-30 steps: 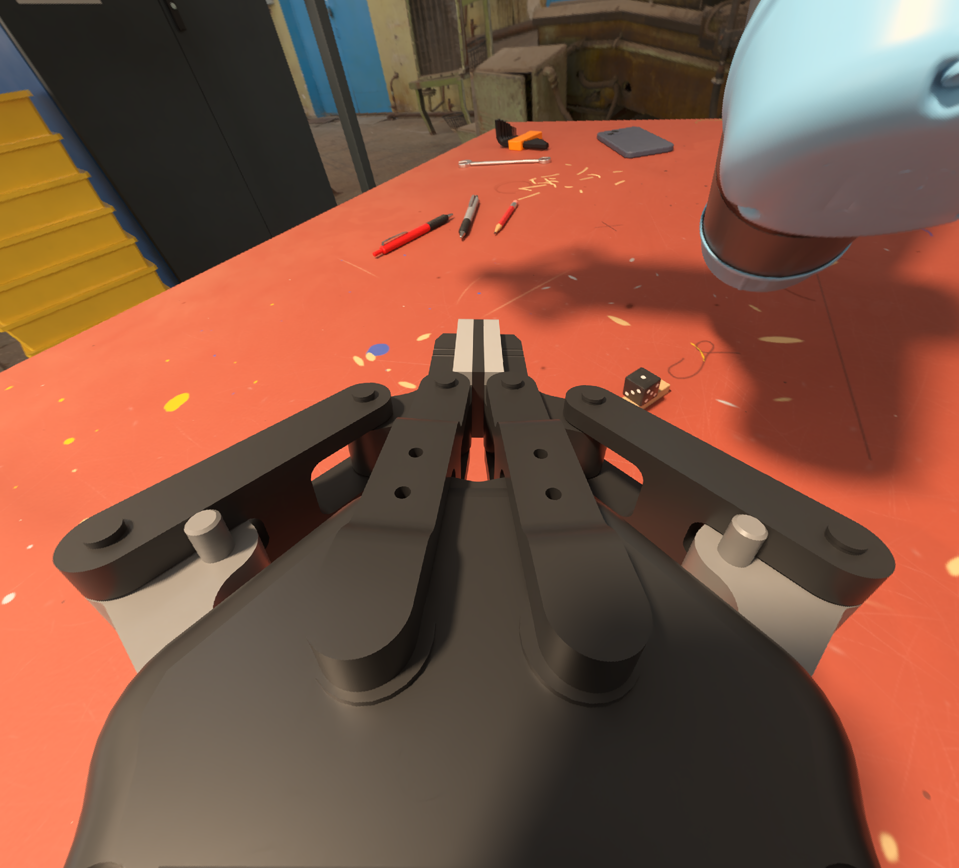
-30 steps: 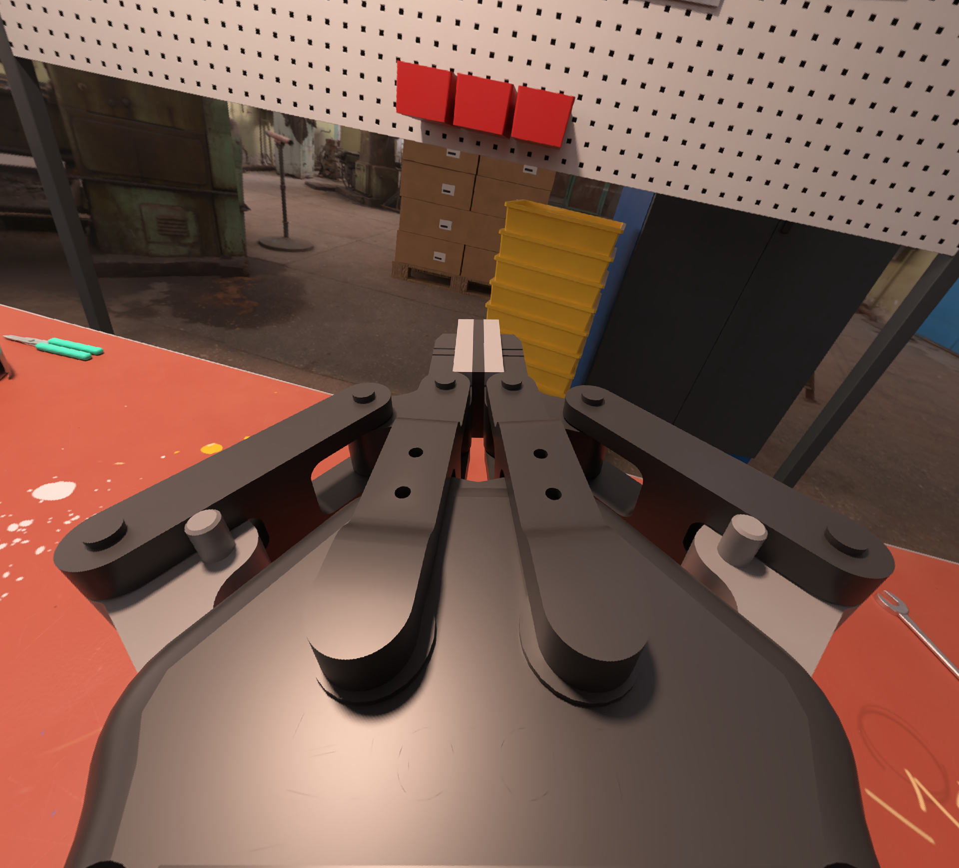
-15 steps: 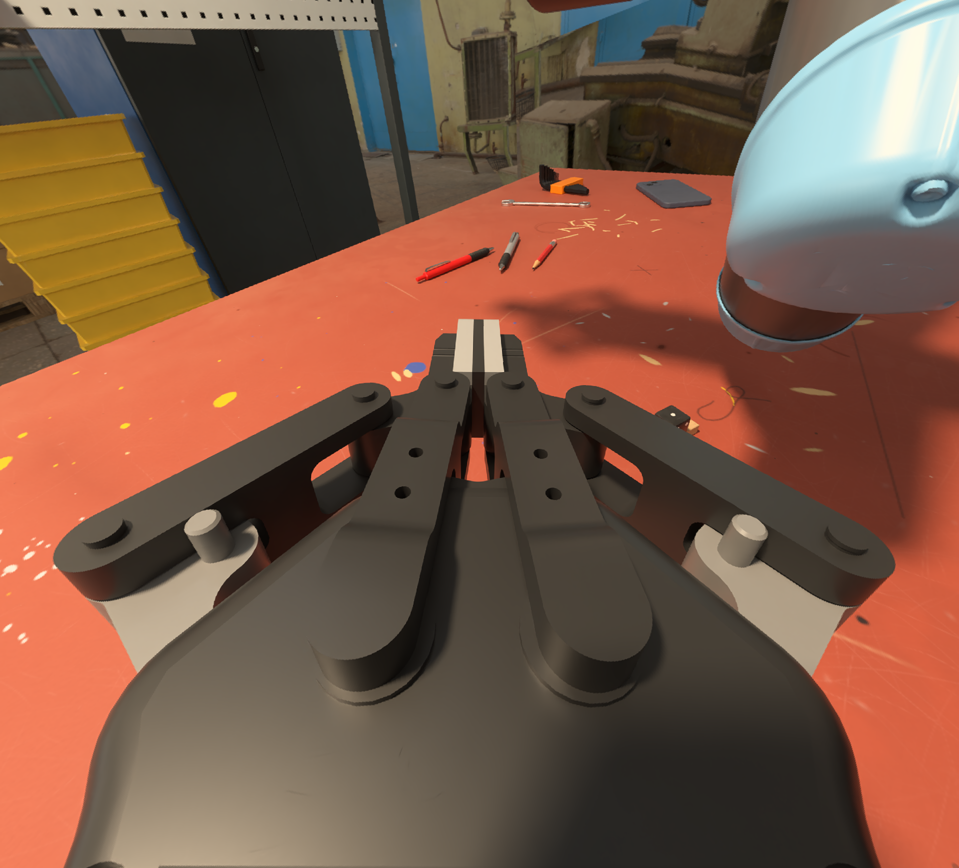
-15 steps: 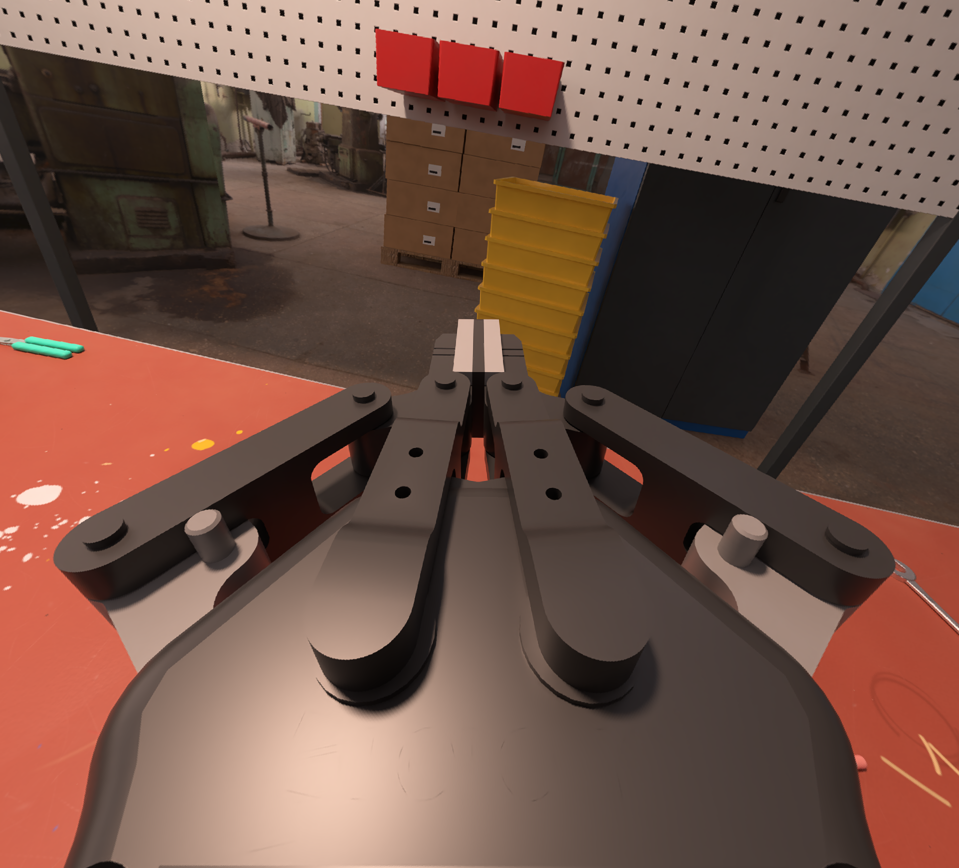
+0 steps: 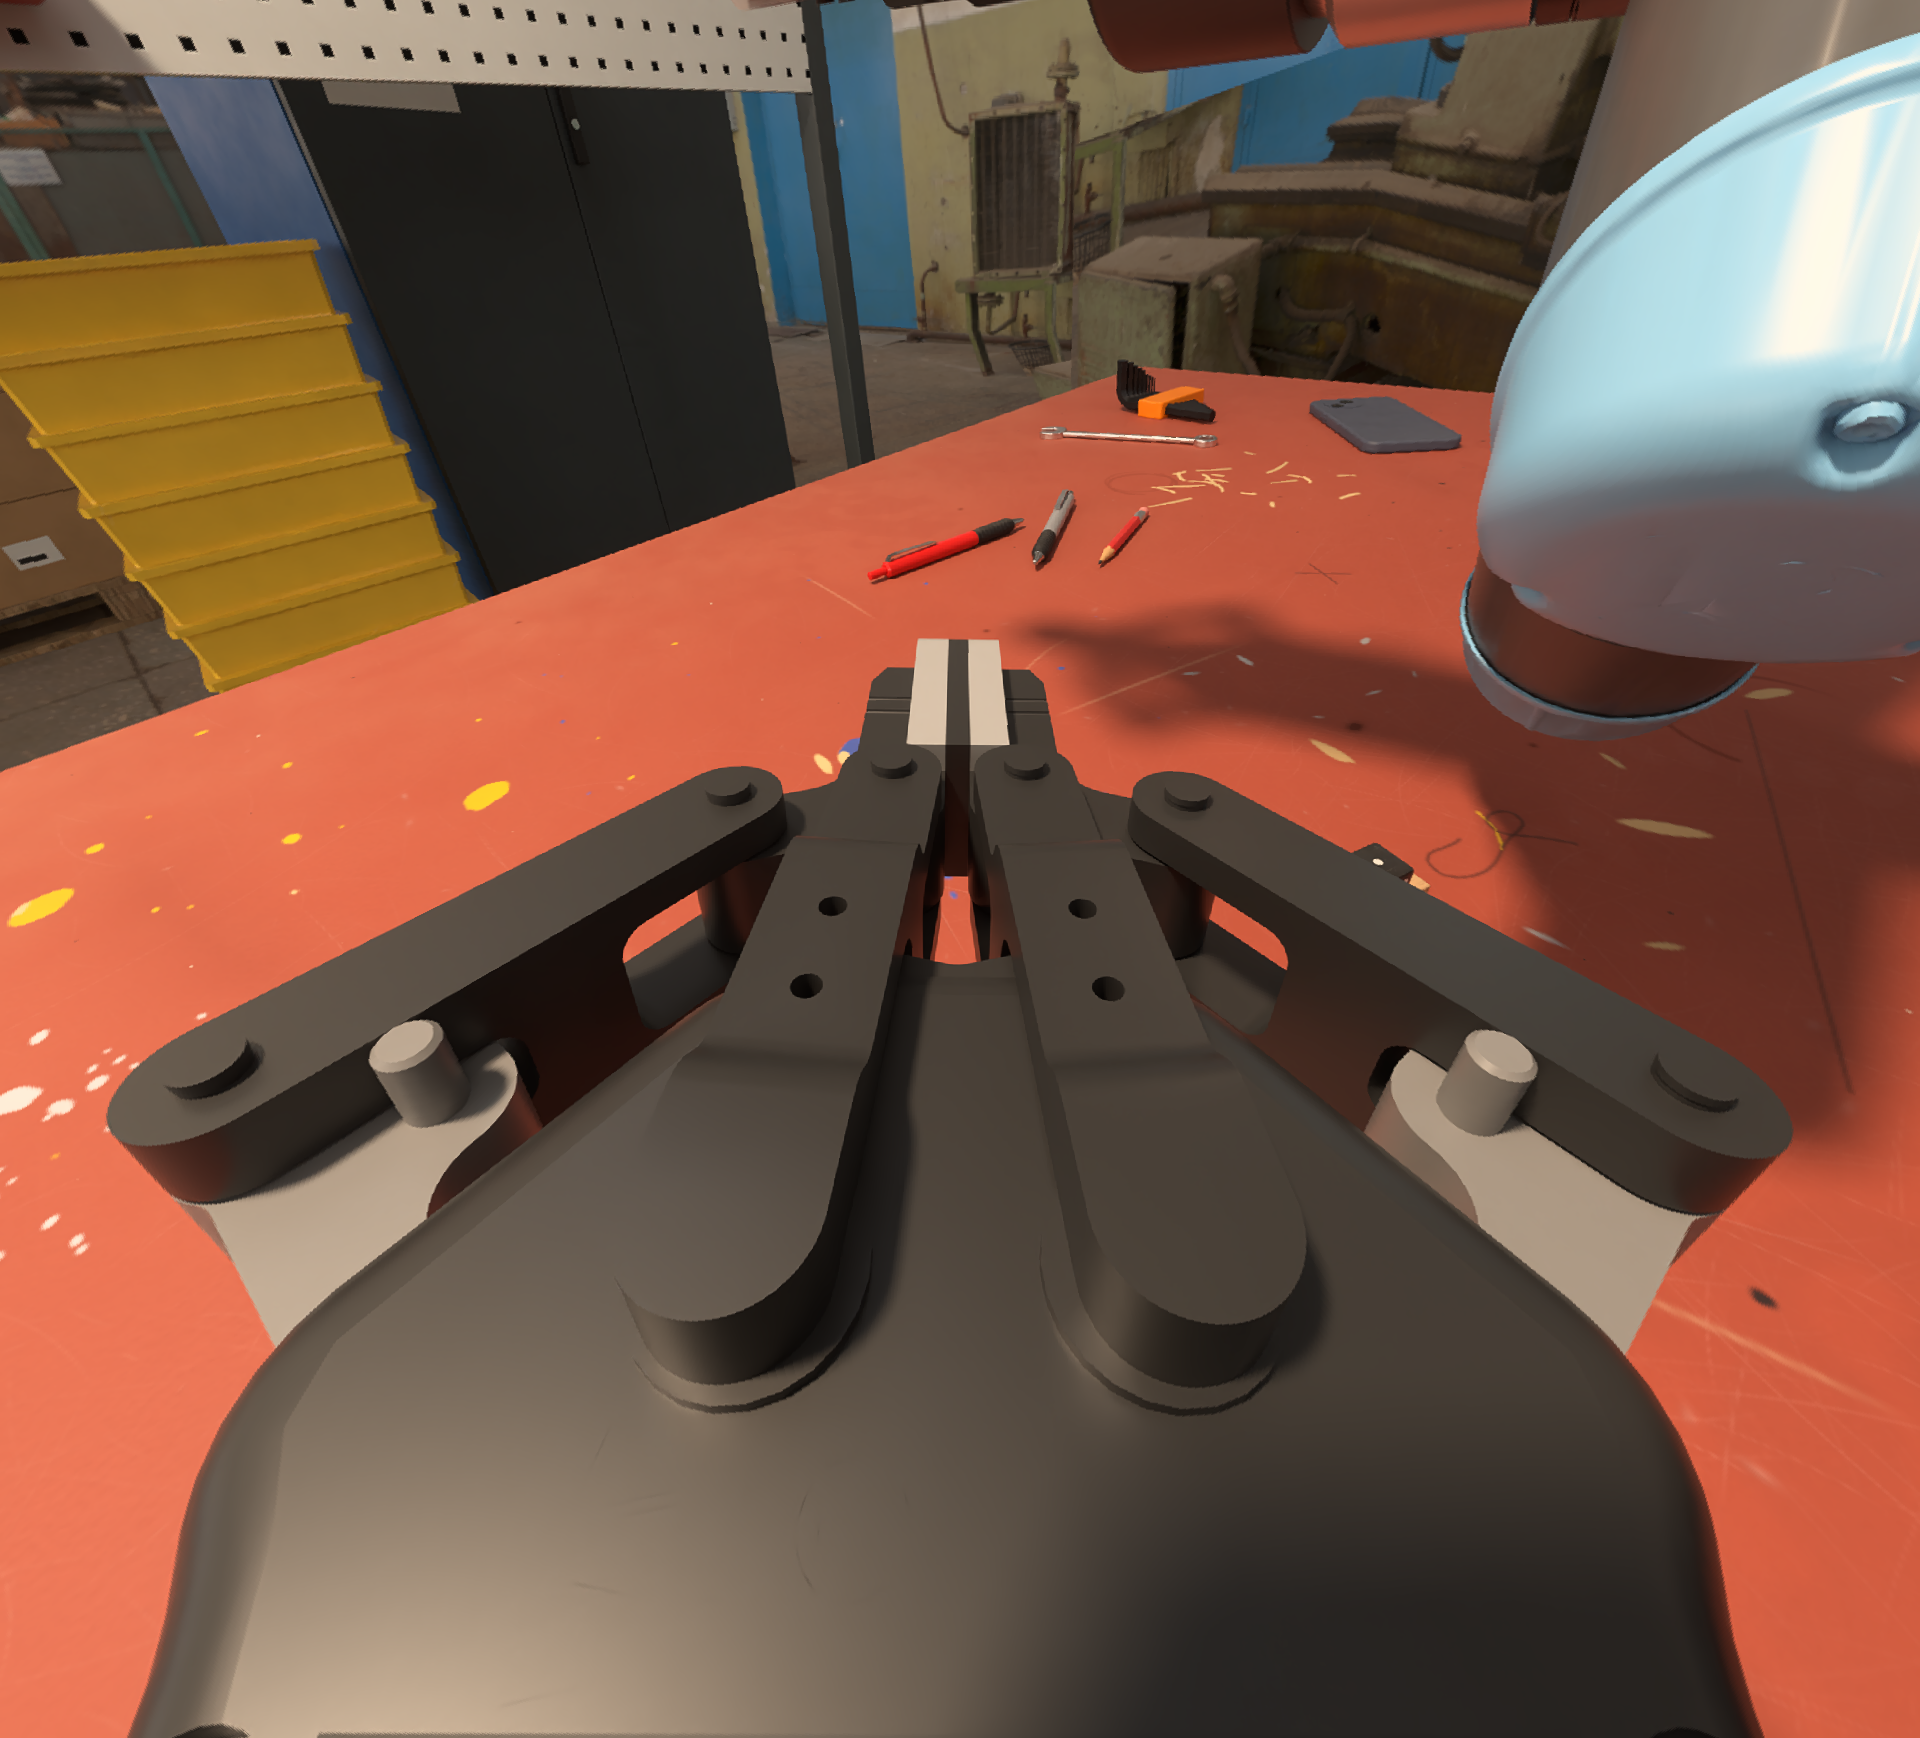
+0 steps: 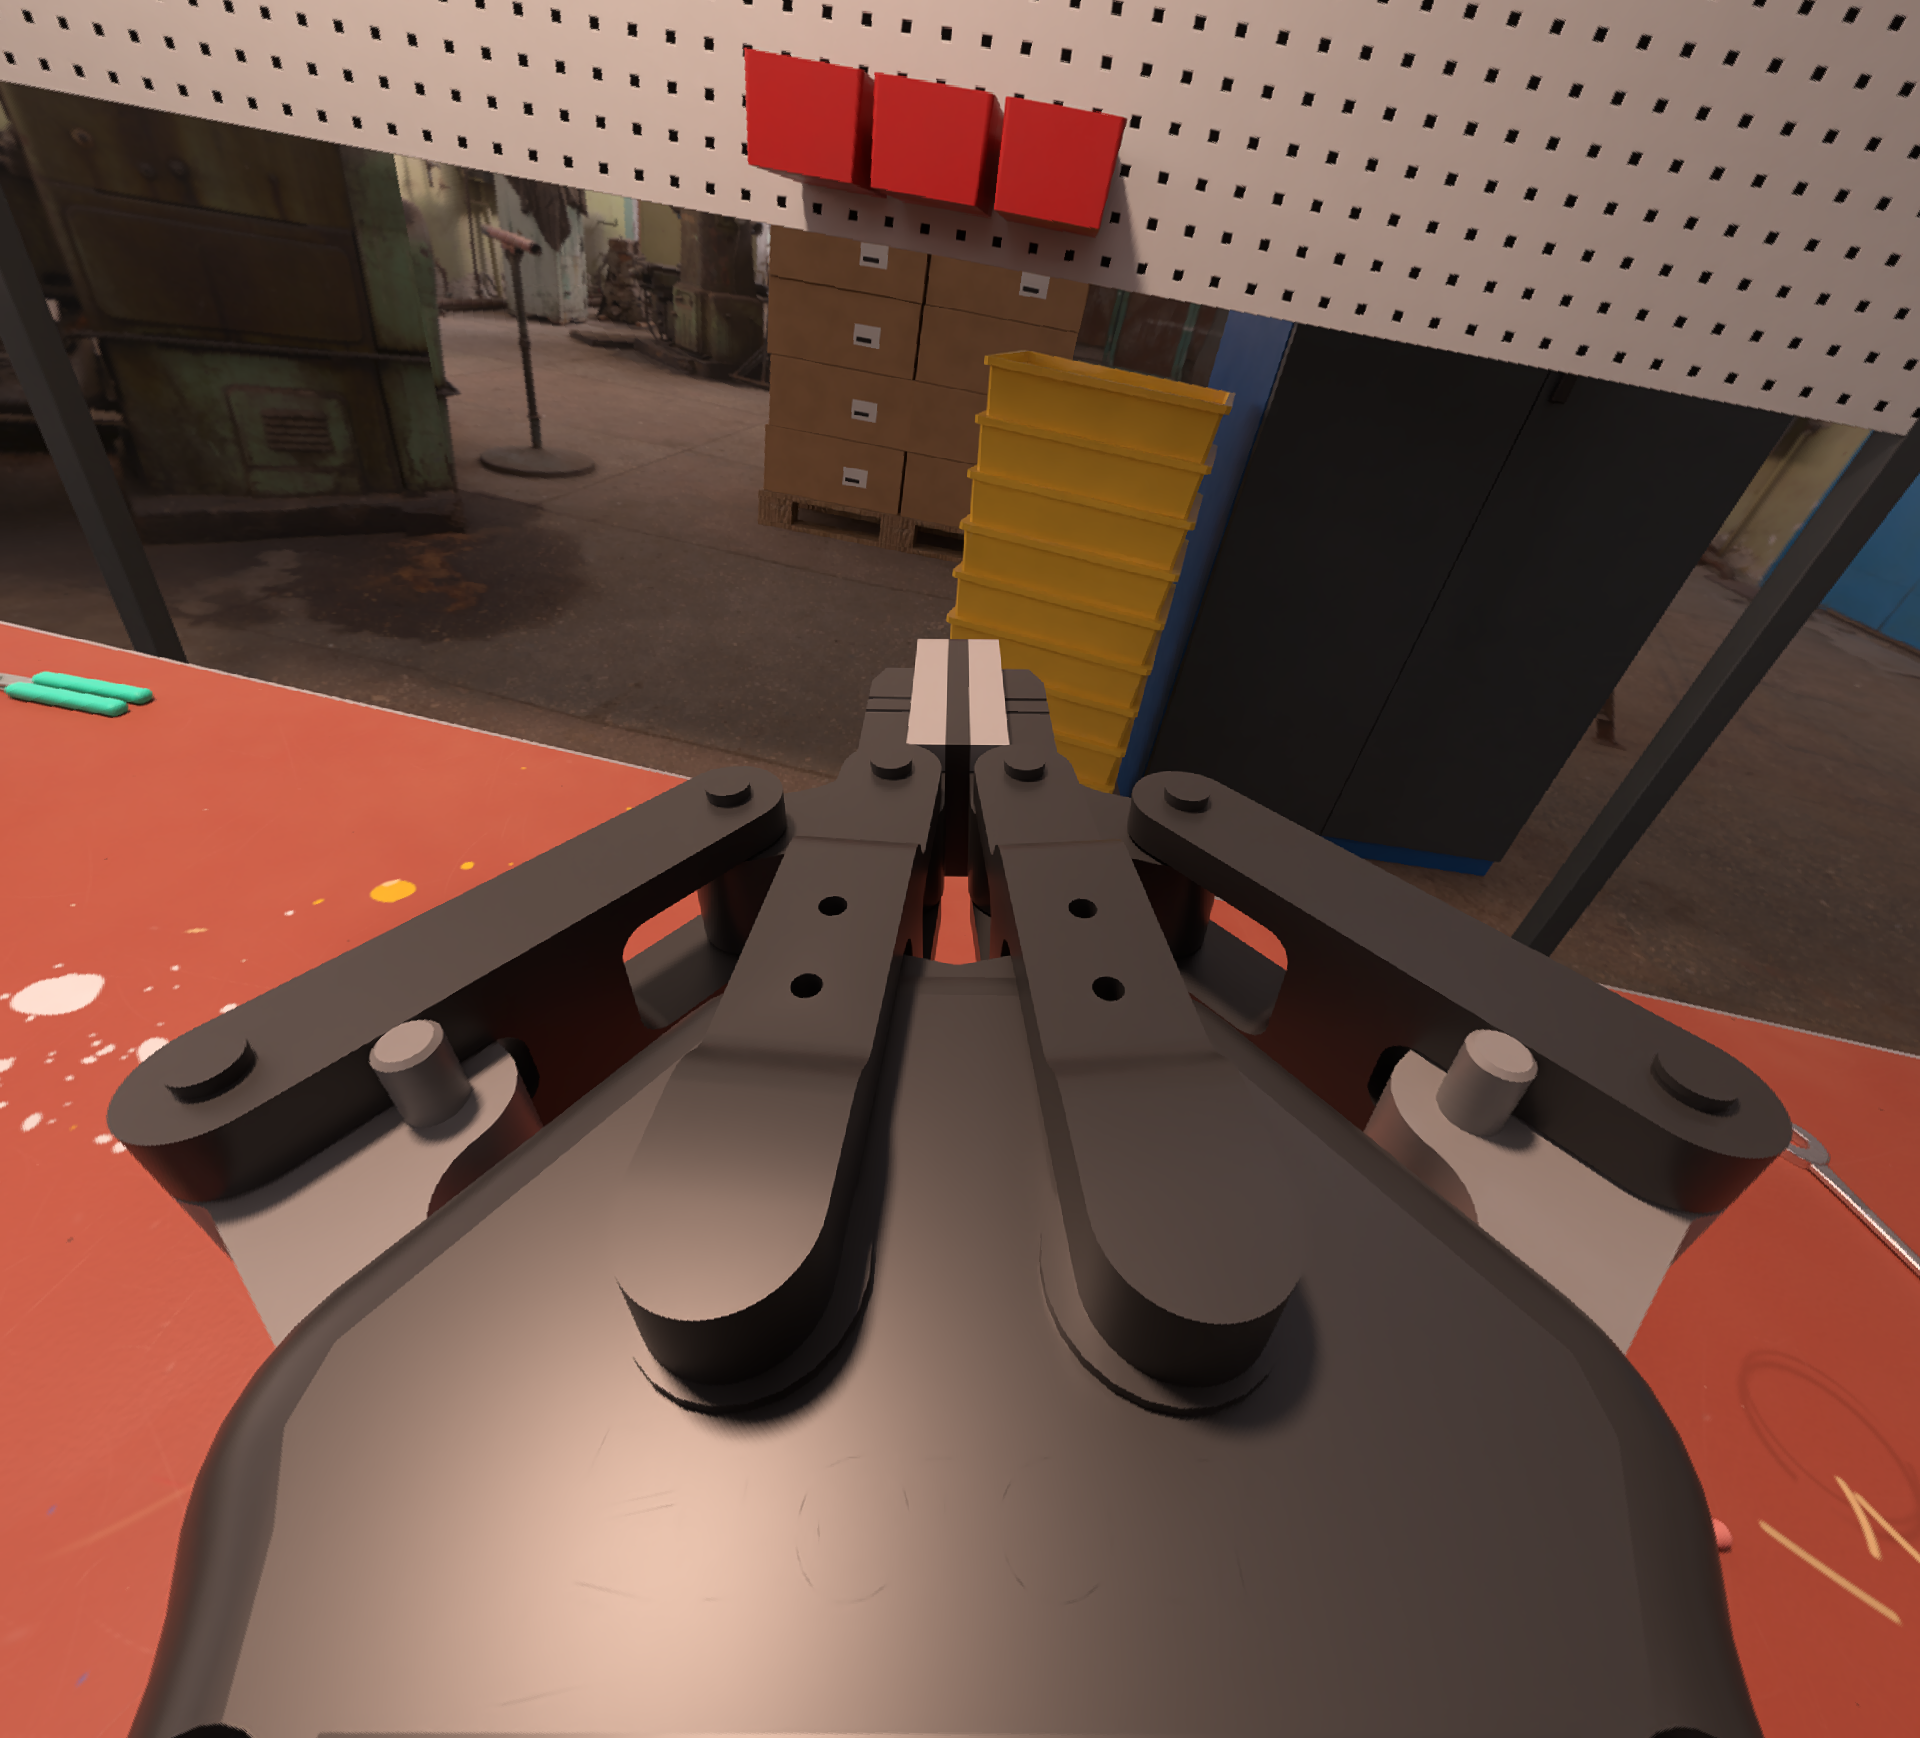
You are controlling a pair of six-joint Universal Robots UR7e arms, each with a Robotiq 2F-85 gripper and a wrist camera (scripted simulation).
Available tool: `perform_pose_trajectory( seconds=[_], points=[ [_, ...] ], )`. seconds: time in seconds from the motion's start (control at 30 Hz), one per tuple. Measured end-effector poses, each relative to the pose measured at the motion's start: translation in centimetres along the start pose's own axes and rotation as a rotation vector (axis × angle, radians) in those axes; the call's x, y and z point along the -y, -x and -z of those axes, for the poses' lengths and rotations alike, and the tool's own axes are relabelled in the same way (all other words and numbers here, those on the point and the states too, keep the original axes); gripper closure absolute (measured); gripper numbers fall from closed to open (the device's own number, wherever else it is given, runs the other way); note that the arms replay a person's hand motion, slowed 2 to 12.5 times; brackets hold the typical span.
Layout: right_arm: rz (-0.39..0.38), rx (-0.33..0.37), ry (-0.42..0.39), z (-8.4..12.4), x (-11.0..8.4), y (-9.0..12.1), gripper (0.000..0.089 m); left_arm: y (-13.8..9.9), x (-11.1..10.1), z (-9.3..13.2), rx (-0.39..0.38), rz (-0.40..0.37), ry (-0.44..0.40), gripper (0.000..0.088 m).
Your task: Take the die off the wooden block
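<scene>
In the left wrist view my left gripper [image 5: 958,693] is shut and empty above the red table [image 5: 520,857]. A corner of the black die [image 5: 1377,857] peeks out behind my right linkage, with a sliver of the wooden block [image 5: 1417,881] beside it; the rest is hidden. My right gripper [image 6: 958,693] is shut and empty in the right wrist view, pointing past the table's edge at the workshop. Neither die nor block shows there. The other arm's light blue elbow [image 5: 1714,441] hangs at the right.
A red pen [image 5: 940,550], a marker [image 5: 1052,528], a pencil [image 5: 1124,535], a wrench [image 5: 1127,438], hex keys [image 5: 1158,400] and a grey phone [image 5: 1384,425] lie at the far side. Green-handled pliers [image 6: 78,693] lie far left. A pegboard [image 6: 1351,78] hangs above.
My left wrist view has tilted up and back, so the die has slid behind my right linkage until only a corner shows. My right wrist view has shifted slightly. Both grippers stayed shut.
</scene>
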State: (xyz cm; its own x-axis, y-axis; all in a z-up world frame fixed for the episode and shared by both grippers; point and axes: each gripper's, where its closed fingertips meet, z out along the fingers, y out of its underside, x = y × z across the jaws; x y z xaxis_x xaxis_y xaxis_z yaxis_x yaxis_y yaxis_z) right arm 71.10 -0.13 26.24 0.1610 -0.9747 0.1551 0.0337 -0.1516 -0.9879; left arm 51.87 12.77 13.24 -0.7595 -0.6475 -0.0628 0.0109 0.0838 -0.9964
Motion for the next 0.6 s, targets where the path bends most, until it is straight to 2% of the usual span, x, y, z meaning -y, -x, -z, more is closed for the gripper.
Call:
perform_pose_trajectory(
  seconds=[0.6],
  points=[
    [0.012,0.006,-0.002,-0.91,0.39,0.71,0.0893,0.11,0.14,0.13,0.005,0.005,-0.008,0.0882]
  ],
)
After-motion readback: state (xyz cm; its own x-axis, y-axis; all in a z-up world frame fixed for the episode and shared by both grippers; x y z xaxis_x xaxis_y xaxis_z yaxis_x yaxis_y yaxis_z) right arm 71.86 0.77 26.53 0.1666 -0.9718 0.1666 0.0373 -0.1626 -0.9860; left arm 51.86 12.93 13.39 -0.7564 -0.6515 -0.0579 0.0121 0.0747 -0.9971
